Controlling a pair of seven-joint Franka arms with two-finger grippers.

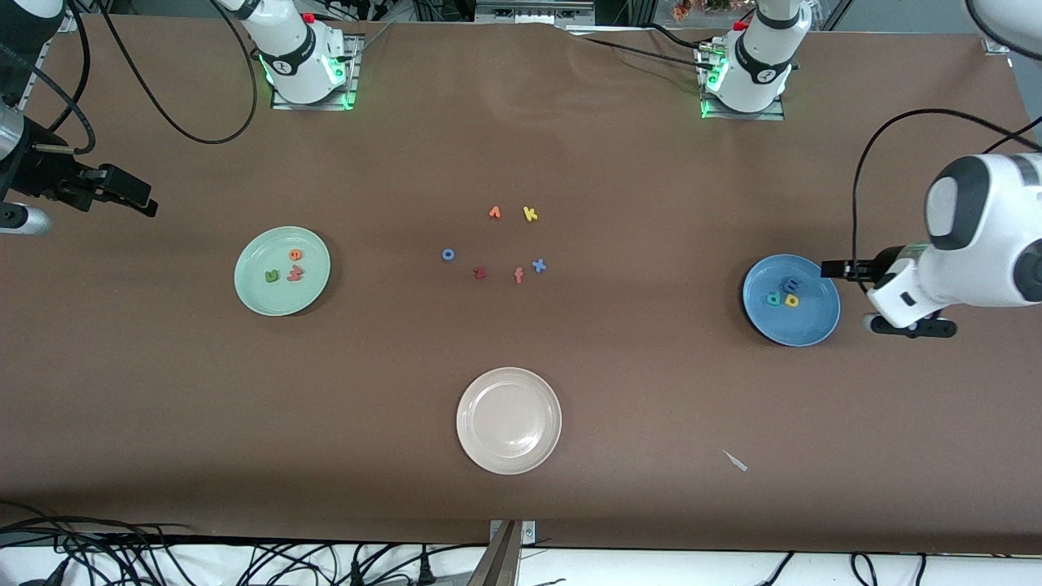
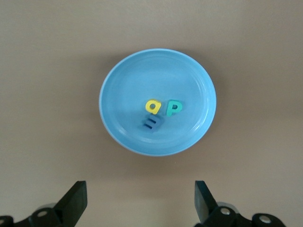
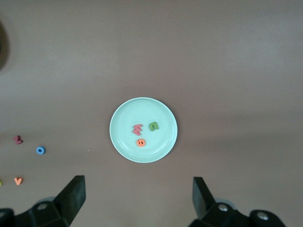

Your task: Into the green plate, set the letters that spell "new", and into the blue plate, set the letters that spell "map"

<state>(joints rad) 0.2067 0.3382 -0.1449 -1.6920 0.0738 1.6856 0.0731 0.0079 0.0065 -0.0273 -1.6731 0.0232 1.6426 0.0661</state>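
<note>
The left end effector [image 2: 139, 203] is hovering with its fingers [image 2: 75, 201] spread wide and gripping nothing, just off the rim of the blue plate [image 1: 814, 330] at the left arm's end of the surface [image 1: 651, 407]. Inside that plate the light blue m [image 2: 152, 124] is lying closest to the left end effector, with the yellow a [image 2: 153, 106] and the teal p [image 2: 173, 108] sitting side by side just past it, all three close together near the plate's centre.

The right end effector [image 3: 137, 203] is hanging high over the right arm's end of the surface, fingers [image 3: 73, 198] likewise spread and carrying nothing. The green plate [image 3: 118, 142] is resting on the surface below and ahead of it. In that plate the orange e [image 3: 140, 142] is lying closest to the right end effector, with the salmon-red w [image 3: 138, 129] and the green n [image 3: 154, 126] just past it, grouped near the centre.

Well away from both end effectors, loose letters are lying around the middle of the surface: a blue o [image 1: 448, 255], a dark red letter [image 1: 479, 273], a red-orange f [image 1: 518, 276], a blue x [image 1: 538, 265], a yellow k [image 1: 530, 214] and an orange letter [image 1: 494, 213]. A beige plate [image 1: 476, 443] is sitting nearer the front camera than these letters.
</note>
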